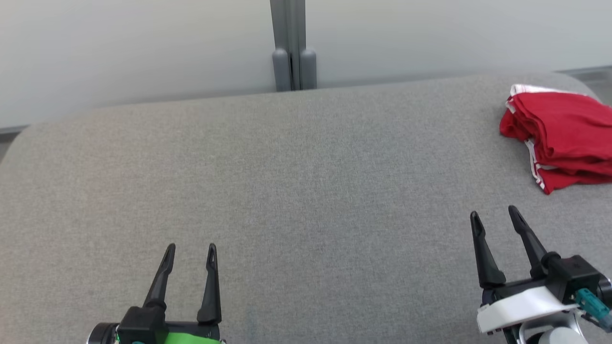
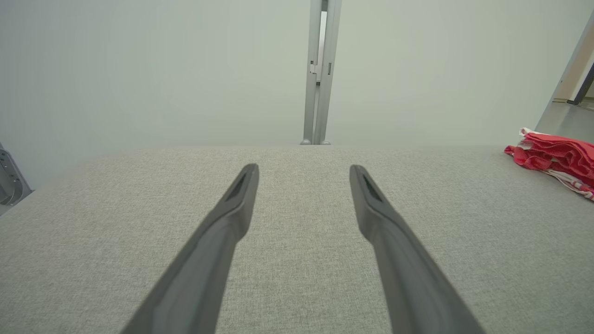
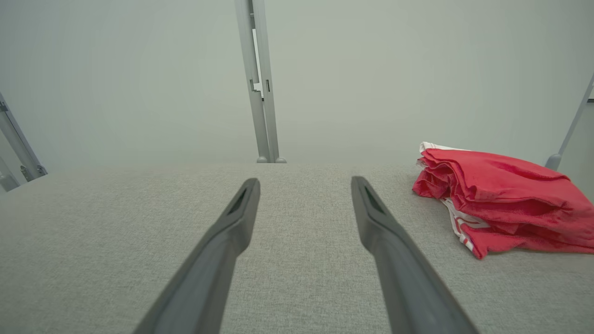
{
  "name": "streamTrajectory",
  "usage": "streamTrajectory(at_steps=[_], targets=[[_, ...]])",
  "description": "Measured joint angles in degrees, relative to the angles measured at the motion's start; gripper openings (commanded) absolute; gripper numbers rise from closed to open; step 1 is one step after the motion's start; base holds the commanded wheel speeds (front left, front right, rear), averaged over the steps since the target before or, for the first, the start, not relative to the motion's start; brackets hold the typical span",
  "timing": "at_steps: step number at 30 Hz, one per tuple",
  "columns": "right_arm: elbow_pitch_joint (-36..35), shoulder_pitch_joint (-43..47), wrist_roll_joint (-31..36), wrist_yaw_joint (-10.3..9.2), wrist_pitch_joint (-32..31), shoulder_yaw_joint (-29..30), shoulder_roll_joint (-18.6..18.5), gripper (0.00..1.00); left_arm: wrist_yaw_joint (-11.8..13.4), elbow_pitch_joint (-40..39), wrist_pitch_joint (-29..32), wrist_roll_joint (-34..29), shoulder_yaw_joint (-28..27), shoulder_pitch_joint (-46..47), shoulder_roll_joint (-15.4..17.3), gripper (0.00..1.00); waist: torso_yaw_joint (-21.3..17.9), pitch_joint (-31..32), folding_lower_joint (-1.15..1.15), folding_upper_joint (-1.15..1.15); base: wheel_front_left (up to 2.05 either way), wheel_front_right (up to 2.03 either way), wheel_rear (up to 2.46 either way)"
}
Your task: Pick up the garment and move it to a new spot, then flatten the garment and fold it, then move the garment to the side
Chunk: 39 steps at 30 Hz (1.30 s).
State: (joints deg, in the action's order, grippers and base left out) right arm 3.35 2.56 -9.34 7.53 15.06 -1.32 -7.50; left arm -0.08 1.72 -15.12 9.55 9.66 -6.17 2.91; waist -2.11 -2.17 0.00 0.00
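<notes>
We face a wide grey fabric table (image 1: pixel 306 181) whose rounded far edge meets a pale wall. A broad stretch of cloth lies open ahead. A folded red garment (image 1: pixel 562 134) with white trim rests at the far right corner. Our left gripper (image 1: pixel 191 248) and right gripper (image 1: pixel 494 213) point forward, jaws spread wide, grasping nothing.

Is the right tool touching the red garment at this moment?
Apart. The head view shows bare grey upholstery between the open right tool and the red garment lying beyond it.
</notes>
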Motion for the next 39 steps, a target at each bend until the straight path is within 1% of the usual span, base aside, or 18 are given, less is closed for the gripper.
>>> streamTrajectory(at_steps=[4, 10, 18, 19, 24, 28, 29, 39], targets=[[-0.4, 2.8, 0.6, 0.0, 0.0, 0.0, 1.1, 1.0, -0.2, -0.1, 0.0, 0.1, 0.0, -1.7, 0.0, 1.0, 0.3, 3.0, 0.0, 0.0, 0.0, 0.0, 0.0], [-0.1, 5.1, 0.7, 0.0, 0.0, 0.5, 1.7, 1.0, 0.5, 0.8, 0.0, 0.9, -0.4, -3.2, 0.0, 1.0, 0.5, 5.9, 0.0, 0.0, 0.0, 0.0, 0.0], [0.0, 5.4, 0.7, 0.0, 0.0, 0.2, 2.2, 1.0, 0.2, 1.8, 0.0, 0.4, -0.6, -3.1, 0.0, 1.0, 0.7, 6.1, 0.0, 0.0, 0.0, 0.0, 0.0], [0.0, 5.4, 0.7, 0.0, 0.0, 0.2, 2.2, 0.0, 0.3, 1.8, 0.0, -0.2, -0.6, -3.1, 0.0, 0.0, 0.8, 6.0, 0.0, 0.0, 0.0, 0.0, 0.0], [2.0, 5.8, -0.5, 0.01, -0.3, 0.0, 2.6, 0.0, 0.2, 3.8, 0.1, 1.0, -0.4, -3.8, 0.0, 0.0, 0.9, 5.9, 0.0, 0.0, 0.0, 0.0, 0.0], [2.5, 5.8, -5.2, 0.01, -1.3, 0.1, 2.7, 0.0, 0.1, 4.0, 1.0, 5.7, -0.6, -3.7, 0.0, 0.0, 0.9, 5.8, 0.0, 0.0, 0.0, 0.0, 0.0], [2.7, 5.5, -7.5, 0.01, -1.7, 0.2, 2.6, 0.0, 0.0, 4.2, 1.5, 8.2, -0.9, -3.6, 0.1, 0.0, 0.9, 5.7, 0.0, 0.0, 0.0, 0.0, 0.0], [3.9, 3.8, -18.3, 0.01, -4.0, 0.6, 2.5, 0.0, -1.2, 5.7, 3.6, 19.1, -2.2, -1.7, 0.6, 0.0, 1.0, 5.4, 0.0, 0.0, 0.0, 0.0, 0.0]])
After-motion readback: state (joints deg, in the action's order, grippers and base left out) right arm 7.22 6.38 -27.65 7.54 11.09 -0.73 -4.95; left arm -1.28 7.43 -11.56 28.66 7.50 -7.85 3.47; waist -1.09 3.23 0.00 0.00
